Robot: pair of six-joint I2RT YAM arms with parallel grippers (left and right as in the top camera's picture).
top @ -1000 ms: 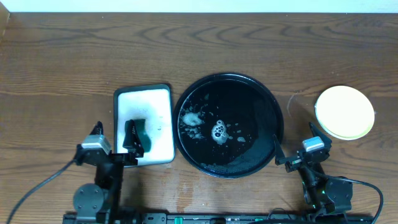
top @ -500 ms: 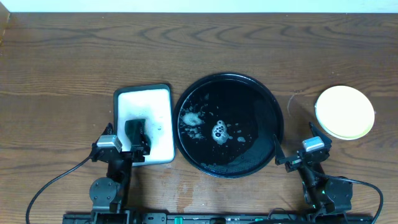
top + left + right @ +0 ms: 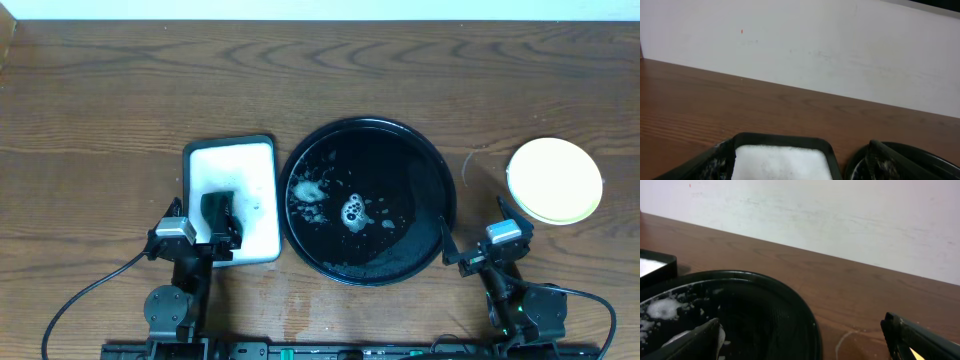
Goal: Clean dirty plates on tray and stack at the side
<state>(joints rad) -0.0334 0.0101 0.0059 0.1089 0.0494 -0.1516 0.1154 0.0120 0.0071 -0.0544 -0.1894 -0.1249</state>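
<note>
From above, the tray (image 3: 405,165) sits on the desk (image 3: 320,80) between the two arms, just right of the left claw (image 3: 203,222) and just left of the right claw (image 3: 477,228). No plate lies on it, only patches of suds (image 3: 352,211). The plates (image 3: 555,180) stand in one pile ahead of the right claw and off to its right, well clear of the tray, yellow face up. I cannot count how many lie under the top one. The left claw hangs over the near end of the white tray (image 3: 250,165), and a dark green lump there is too unclear to name.

From the left wrist, the left claw (image 3: 800,162) is spread wide and pinching nothing, with the white tray (image 3: 780,160) between its fingers and the tray's rim (image 3: 935,157) past the right one.

From the right wrist, the right claw (image 3: 802,340) also stands spread and empty, and the tray (image 3: 765,305) fills the space ahead and to its left.

As I judge it, the washing and stacking look finished, and little seems left beyond the soapy tray itself.
</note>
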